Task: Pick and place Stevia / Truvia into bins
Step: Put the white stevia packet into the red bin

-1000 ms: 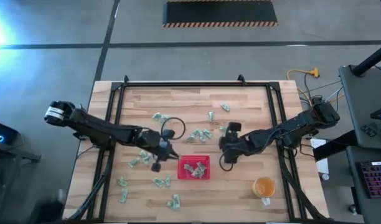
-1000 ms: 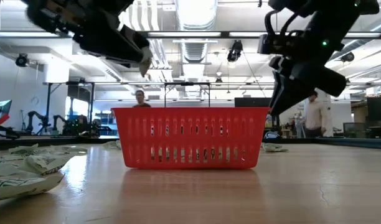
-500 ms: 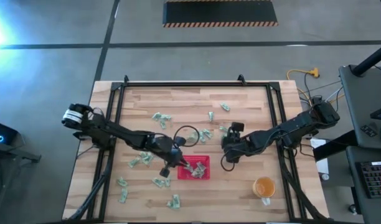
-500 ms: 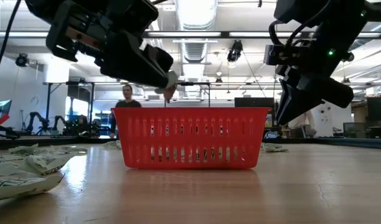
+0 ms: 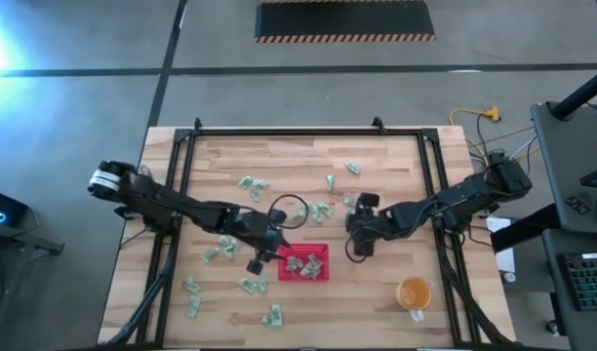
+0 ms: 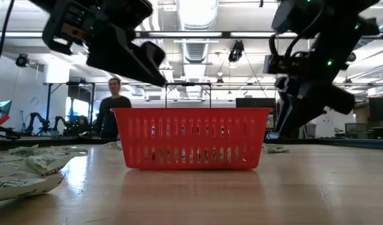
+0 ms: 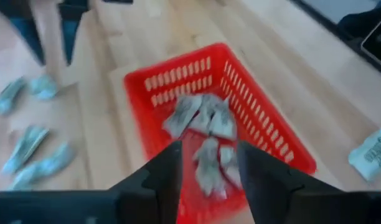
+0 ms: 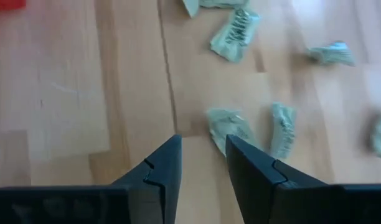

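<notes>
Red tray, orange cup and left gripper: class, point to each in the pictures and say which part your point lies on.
Red tray [image 5: 285, 276]: high view, its left wall.
Orange cup [image 5: 414, 292]: high view, its middle.
Left gripper [image 7: 208, 163]: left wrist view, midway between the open fingertips.

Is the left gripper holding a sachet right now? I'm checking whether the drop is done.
No: the left gripper is open with nothing between its fingers, above sachets lying in the red tray.

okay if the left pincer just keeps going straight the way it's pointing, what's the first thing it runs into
Most likely the sachets lying in the red tray: the open left pincer aims straight into it. Depth is unclear.
</notes>
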`<state>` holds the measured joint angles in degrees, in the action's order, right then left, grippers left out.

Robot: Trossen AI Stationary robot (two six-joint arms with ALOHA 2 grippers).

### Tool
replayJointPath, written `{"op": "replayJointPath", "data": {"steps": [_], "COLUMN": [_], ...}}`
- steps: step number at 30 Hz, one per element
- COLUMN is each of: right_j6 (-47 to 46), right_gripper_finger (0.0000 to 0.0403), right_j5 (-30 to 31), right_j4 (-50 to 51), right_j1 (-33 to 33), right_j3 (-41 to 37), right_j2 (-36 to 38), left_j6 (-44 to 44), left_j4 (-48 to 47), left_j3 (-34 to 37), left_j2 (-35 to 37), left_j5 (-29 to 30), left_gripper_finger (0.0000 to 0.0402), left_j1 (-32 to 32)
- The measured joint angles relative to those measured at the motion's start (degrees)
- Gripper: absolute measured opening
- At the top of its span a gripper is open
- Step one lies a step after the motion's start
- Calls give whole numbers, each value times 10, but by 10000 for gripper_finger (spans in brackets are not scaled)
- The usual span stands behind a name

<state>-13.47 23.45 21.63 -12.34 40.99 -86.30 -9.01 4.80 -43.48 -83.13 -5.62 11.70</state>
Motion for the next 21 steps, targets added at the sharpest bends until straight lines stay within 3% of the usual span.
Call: {"op": "replayJointPath", "data": {"steps": [7,13,21], "right_j6": [47,89,92], "right_gripper_finger": [119,121,121], "right_j5": [-23,-143,-156], "right_j4": [-62,-149,-171], "right_j1": [70,131,160], "right_j3": [-32,-60,-87], "right_j2": [0,0,0], "left_j6": [82,158,178], "left_j4": [-131,-228,-247], "left_j3": [3,27,35], "left_j2": [113,185,196], "left_j5": [56,149,168], "left_gripper_finger": [140,140,140], "left_j1": [0,1,2]}}
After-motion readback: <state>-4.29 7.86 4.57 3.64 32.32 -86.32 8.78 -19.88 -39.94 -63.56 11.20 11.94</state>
